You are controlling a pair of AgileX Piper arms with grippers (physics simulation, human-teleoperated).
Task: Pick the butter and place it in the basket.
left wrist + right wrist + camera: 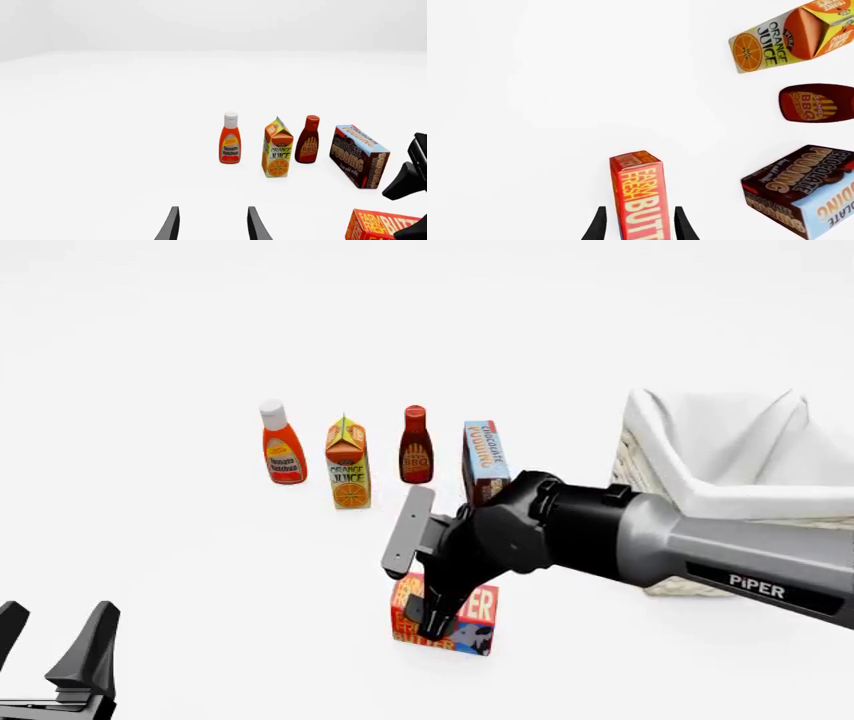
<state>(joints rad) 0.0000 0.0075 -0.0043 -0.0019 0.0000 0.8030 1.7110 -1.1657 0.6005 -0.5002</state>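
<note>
The butter (454,625), a red-orange "FARM FRESH BUTTER" carton, stands on the white table in front of the groceries. My right gripper (434,625) reaches down over it, open. In the right wrist view the butter (637,195) sits between the two fingers with a small gap on each side. The basket (627,465), cream wicker with a white liner, stands at the right, behind my right arm. My left gripper (54,650) is open and empty at the near left, far from the butter. The left wrist view shows the butter (380,227) only partly, at the lower right corner.
A tomato ketchup bottle (280,445), an orange juice carton (347,465), a BBQ sauce bottle (415,445) and a chocolate pudding box (485,460) stand in a row behind the butter. The pudding box is closest to my right arm.
</note>
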